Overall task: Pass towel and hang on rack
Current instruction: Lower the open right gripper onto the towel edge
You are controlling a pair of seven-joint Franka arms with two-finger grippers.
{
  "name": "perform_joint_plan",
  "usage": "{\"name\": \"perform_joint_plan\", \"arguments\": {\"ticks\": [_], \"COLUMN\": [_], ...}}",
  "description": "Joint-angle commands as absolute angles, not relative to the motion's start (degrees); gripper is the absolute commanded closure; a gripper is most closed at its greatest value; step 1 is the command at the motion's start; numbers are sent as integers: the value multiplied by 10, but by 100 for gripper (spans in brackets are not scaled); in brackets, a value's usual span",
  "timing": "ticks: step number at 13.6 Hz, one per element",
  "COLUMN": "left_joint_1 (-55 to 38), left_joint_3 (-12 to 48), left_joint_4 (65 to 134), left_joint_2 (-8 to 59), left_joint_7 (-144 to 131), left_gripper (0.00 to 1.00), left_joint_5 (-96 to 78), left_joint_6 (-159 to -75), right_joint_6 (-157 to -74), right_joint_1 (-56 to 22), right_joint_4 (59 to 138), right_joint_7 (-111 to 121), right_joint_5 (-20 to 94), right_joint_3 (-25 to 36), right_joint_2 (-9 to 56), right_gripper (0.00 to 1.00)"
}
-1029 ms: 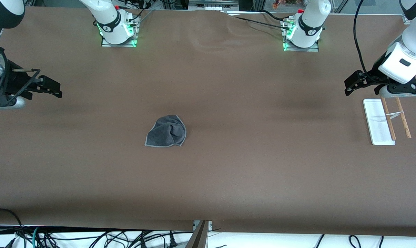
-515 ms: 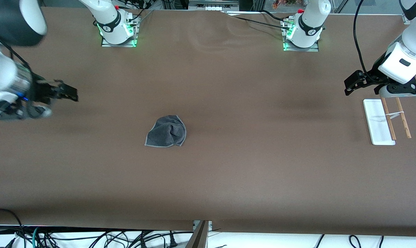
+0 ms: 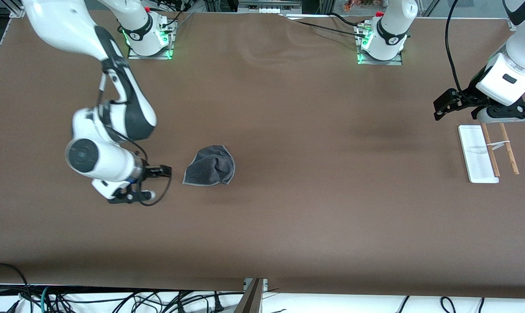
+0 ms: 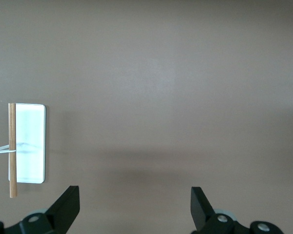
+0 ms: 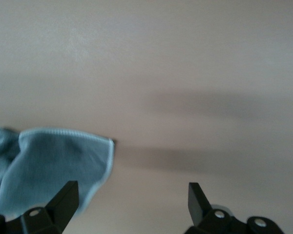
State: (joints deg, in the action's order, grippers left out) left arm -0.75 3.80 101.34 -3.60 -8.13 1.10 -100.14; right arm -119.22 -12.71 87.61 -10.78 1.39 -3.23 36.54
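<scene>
Right gripper (image 3: 160,171): fingers spread wide, holding nothing, positioned low over the brown table covering (image 3: 288,226) just beside the towel, on the side toward the right arm's end of the table. In the right wrist view both black fingertips (image 5: 63,197) stand apart, with a corner of the cloth close to one of them; contact with the cloth cannot be confirmed from that angle.

Small dark grey soft towel with lighter grey edge trim (image 3: 210,166): lies crumpled on the table, well apart from the rack.

Left gripper (image 3: 446,104): fingers fully apart, empty, waiting above the table near the rack at the left arm's end. The left wrist view shows both fingertips (image 4: 68,204) separated over bare table.

Rack (image 3: 477,154): flat white rectangular base, two thin light-brown wooden rods and a small white crosspiece.

No legible writing or brand marking is visible on the towel or rack.
</scene>
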Motion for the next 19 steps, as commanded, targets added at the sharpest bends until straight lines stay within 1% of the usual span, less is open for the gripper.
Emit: {"name": "perform_joint_plan", "arguments": {"ticks": [1, 5, 8, 12, 13, 16, 18, 19], "left_joint_1": [-5, -5, -5, -5, -5, -5, -5, -5], "left_joint_3": [41, 40, 40, 40, 40, 40, 40, 40], "left_joint_4": [999, 999, 999, 999, 999, 999, 999, 999], "left_joint_2": [-32, -32, -32, -32, -32, -32, -32, -32], "left_joint_7": [-69, -68, -68, -68, -68, -68, -68, -68], "left_gripper": [0, 0, 0, 0, 0, 0, 0, 0], "left_joint_5": [7, 7, 7, 7, 7, 7, 7, 7], "left_joint_6": [-990, -990, -990, -990, -990, -989, -989, -989], "right_joint_6": [-1217, -1235, -1273, -1296, -1296, -1297, -1302, -1304], "right_joint_1": [-149, -166, -165, -163, -164, -165, -165, -165], "right_joint_4": [865, 877, 890, 889, 890, 891, 896, 898], "right_joint_7": [-148, -173, -175, -175, -175, -176, -175, -176], "right_joint_5": [24, 25, 25, 41, 47, 47, 47, 48], "right_joint_3": [-31, -30, -30, -30, -30, -30, -30, -30], "right_joint_2": [394, 409, 426, 446, 446, 449, 449, 449], "right_gripper": [1, 1, 2, 7, 10, 23, 36, 46]}}
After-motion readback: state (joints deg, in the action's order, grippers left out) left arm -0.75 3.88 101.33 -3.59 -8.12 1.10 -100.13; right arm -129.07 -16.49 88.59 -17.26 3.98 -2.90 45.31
